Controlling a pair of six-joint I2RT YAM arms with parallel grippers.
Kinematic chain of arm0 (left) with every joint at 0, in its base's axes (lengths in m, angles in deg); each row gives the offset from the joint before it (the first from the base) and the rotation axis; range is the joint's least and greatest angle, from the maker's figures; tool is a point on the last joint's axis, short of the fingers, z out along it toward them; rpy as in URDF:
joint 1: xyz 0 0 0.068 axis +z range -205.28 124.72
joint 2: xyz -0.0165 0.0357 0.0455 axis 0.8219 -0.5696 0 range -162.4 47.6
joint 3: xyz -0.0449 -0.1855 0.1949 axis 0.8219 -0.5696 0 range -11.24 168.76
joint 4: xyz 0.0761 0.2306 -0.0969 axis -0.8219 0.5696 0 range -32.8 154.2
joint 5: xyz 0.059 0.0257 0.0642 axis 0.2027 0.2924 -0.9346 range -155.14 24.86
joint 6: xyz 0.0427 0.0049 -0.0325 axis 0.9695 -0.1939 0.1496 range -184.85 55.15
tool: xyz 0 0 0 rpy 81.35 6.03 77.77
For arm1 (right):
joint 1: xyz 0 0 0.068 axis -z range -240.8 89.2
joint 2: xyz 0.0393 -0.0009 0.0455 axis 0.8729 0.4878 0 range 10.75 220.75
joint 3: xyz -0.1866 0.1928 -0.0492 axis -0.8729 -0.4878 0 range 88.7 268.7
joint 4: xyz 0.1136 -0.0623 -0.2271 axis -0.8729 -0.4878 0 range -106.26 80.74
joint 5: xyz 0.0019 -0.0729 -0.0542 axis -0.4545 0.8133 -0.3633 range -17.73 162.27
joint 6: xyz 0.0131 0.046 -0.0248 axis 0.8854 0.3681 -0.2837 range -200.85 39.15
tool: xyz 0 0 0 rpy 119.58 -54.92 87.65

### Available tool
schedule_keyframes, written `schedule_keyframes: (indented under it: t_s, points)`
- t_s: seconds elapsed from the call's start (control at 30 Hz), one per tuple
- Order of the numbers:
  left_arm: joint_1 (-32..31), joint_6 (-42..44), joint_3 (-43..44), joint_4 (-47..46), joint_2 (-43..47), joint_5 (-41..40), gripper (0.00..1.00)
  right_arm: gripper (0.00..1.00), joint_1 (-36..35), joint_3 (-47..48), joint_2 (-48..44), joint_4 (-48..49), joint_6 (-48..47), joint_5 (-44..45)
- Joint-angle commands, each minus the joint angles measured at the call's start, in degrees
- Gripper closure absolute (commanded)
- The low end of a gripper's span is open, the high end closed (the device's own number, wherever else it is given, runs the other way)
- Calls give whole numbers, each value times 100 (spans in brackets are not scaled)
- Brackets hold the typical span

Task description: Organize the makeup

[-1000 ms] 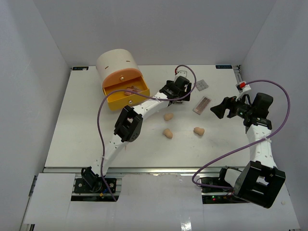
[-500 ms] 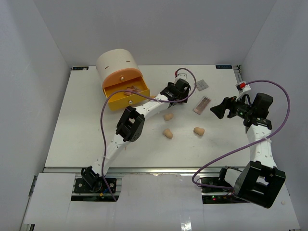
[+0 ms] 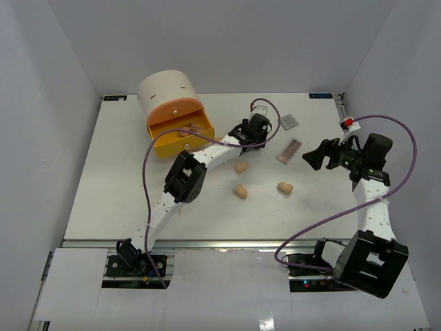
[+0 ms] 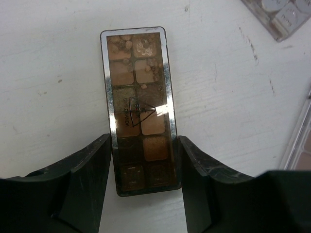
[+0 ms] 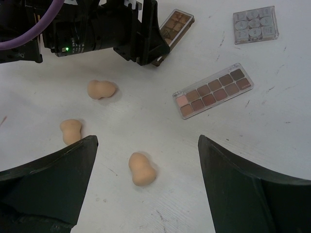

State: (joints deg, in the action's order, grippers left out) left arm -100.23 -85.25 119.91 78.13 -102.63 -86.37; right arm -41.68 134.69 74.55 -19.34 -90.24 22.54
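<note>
My left gripper (image 4: 145,165) is down on the table with its jaws against both long sides of the brown eyeshadow palette (image 4: 136,82), which lies flat. In the right wrist view it shows as a dark block (image 5: 146,34) over that palette (image 5: 176,23). The pink palette (image 3: 290,149) and the grey palette (image 3: 289,122) lie to its right. Three tan sponges (image 3: 240,167) (image 3: 240,191) (image 3: 284,187) lie nearer. My right gripper (image 3: 313,157) is open and empty, above the table beside the pink palette. I see a fourth sponge beside the drawer, partly hidden by my left arm, but no fourth compact.
The round cream drawer unit (image 3: 165,89) stands at the back left with its orange drawer (image 3: 180,134) pulled open toward the left arm. A purple cable loops over each arm. White walls close the table at the back and sides.
My left gripper has lowered slightly, settling over the brown palette. The right arm has barely moved.
</note>
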Motion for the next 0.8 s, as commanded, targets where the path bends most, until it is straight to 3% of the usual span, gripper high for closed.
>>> schedule_keyframes:
  t_s: [0.0, 0.23, 0.43, 0.63, 0.77]
  points:
    - [1, 148, -399, 25, 981, 256, 63, 10, 39, -60, -76, 219, 25, -156]
    - [-101, 942, -1805, -630, 2855, 1349, 69, 10, 39, -108, -1, 234, -89, -256]
    - [-145, 1582, -2950, -628, 4566, 1788, 72, 10, 30, -150, 35, 269, -141, -282]
    - [-12, 2920, -4117, 184, 6178, 2106, 71, 10, 30, -172, 39, 287, -186, -323]
    - [690, 3382, -4835, 608, 7197, 2354, 74, 10, 30, -178, 53, 278, -186, -378]
